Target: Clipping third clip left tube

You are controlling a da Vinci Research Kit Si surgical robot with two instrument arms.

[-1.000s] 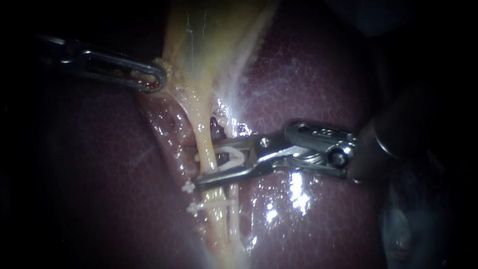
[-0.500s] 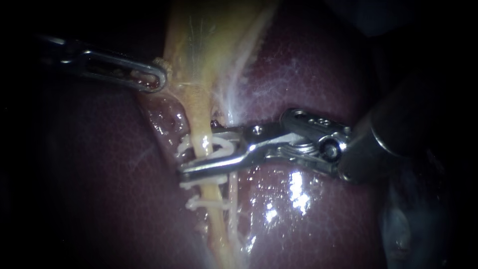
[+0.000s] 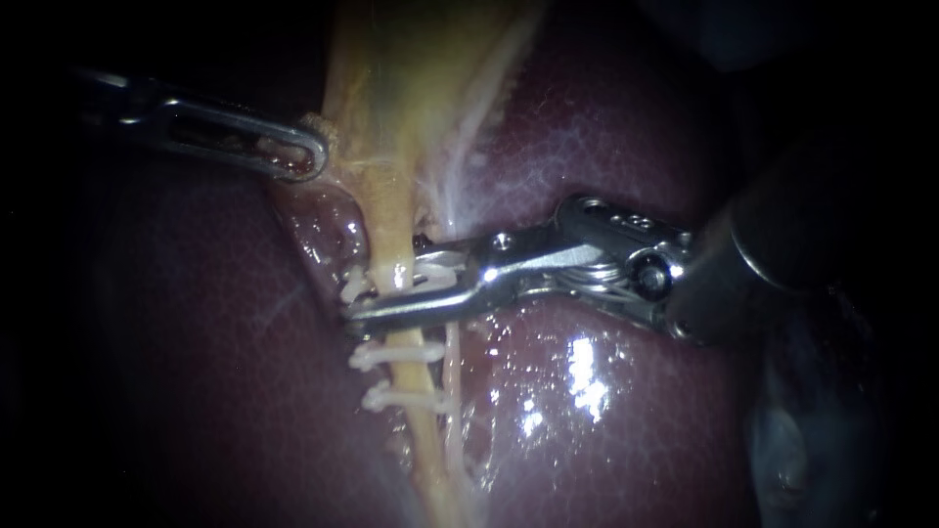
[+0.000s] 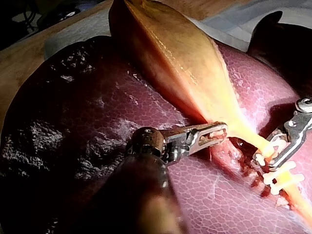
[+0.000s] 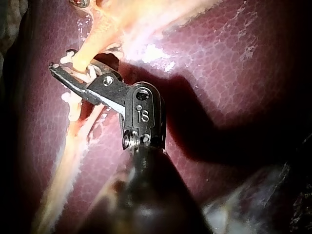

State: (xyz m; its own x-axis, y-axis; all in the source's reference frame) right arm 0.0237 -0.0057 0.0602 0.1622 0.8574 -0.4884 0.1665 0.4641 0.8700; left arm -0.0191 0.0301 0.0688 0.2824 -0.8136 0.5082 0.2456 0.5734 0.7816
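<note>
Squeeze should end square across the left tube [image 3: 389, 225], just above two clips [image 3: 401, 357] already on it: my right instrument [image 3: 380, 293] holds its jaws narrow on a new clip [image 3: 435, 266] round that tube, while my left instrument [image 3: 308, 156] grips the gallbladder [image 3: 391, 68] taut.

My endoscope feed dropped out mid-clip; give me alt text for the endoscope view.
The right instrument is clamped on a white clip across the pale tube, just above two clips already on it. The left instrument holds the gallbladder edge; dark red liver lies all around.
</note>
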